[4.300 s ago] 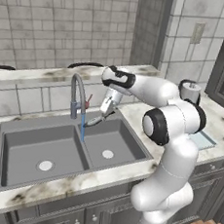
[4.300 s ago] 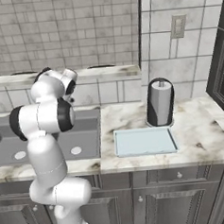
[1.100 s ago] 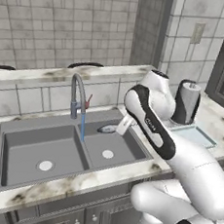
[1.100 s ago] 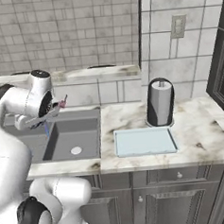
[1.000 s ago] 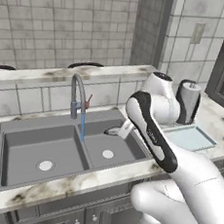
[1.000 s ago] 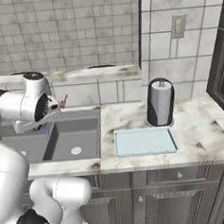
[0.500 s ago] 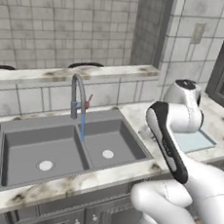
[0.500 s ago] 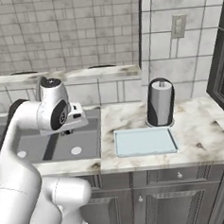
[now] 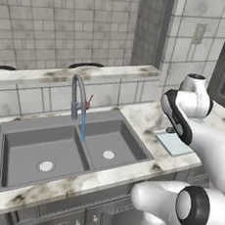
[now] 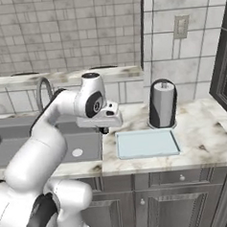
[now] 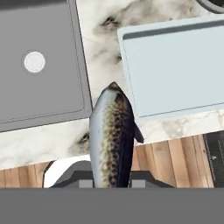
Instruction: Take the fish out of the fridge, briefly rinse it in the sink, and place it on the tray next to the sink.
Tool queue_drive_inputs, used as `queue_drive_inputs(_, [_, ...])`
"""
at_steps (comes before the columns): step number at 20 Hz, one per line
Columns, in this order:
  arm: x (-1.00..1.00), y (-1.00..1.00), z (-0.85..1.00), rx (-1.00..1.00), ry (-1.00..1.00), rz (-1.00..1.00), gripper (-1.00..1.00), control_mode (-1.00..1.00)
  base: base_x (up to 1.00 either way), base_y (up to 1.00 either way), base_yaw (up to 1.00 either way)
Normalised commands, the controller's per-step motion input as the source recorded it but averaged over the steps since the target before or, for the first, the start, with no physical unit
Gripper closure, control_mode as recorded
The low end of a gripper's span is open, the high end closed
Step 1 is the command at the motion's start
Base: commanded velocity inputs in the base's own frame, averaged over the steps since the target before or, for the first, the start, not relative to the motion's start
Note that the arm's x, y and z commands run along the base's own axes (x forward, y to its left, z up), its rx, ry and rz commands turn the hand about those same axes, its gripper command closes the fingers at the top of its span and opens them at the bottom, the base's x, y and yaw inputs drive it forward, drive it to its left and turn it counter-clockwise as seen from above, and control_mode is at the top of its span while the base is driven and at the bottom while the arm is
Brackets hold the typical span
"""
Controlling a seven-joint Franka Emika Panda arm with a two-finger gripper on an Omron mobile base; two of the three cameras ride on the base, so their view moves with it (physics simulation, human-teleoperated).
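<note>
One step remained: the gripper (image 10: 105,130), clamped on the fish (image 11: 111,138), hung over the counter strip between sink (image 11: 39,65) and tray (image 11: 175,65); next it needed shifting tray-ward, then lowering.

Grey tiled wall (image 10: 80,26) (marble counter (image 10: 203,128) below), wooden floor (image 11: 175,162).

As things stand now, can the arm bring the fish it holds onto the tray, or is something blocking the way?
Probably yes. The gripper holds the fish over the counter strip between the sink and the tray. Nothing lies on the tray, and the dark cylinder stands behind it.
</note>
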Motion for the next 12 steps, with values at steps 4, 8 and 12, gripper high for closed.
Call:
queue_drive_inputs(4, [0.60,-1.00,-0.24,-0.01,0.11,-0.34,1.00,-1.00,0.00,0.00,0.00])
queue_drive_inputs(8, [0.09,-0.72,-0.87,-0.11,-0.06,-0.29,1.00,-1.00,0.00,0.00,0.00])
queue_drive_inputs(12, [0.18,-0.29,-0.68,-0.06,-0.12,0.00,1.00,-1.00,0.00,0.00,0.00])
